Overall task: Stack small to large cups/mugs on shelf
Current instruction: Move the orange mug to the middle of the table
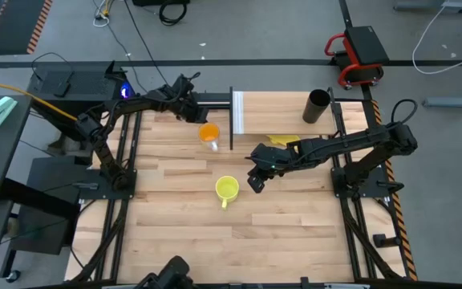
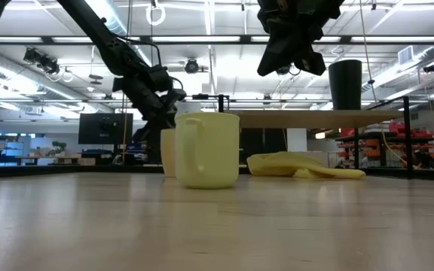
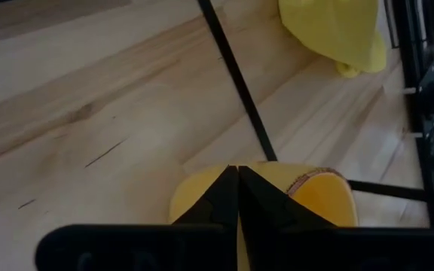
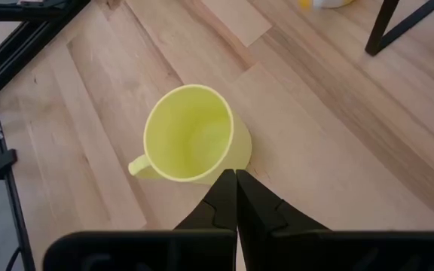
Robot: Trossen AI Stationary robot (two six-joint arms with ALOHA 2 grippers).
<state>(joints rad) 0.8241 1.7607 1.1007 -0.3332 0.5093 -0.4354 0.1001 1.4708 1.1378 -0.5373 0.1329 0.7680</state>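
The yellow mug (image 1: 227,189) (image 4: 191,135) stands upright on its base on the tabletop, handle toward the near edge. My right gripper (image 1: 256,181) (image 4: 236,175) is shut and hovers high above the table, just right of the mug (image 2: 206,149). The orange cup (image 1: 208,134) (image 3: 319,199) stands on the table left of the shelf (image 1: 295,112). My left gripper (image 1: 192,111) (image 3: 237,169) is shut and sits above the cup, toward the far-left. The black cup (image 1: 318,104) (image 2: 345,84) stands upright on the shelf board.
A flat yellow thing (image 1: 283,140) (image 2: 307,165) lies on the table beneath the shelf. The shelf's white end panel (image 1: 237,112) and thin black posts (image 3: 236,75) stand close to the orange cup. Bare wood table (image 1: 183,233) stretches toward the near edge.
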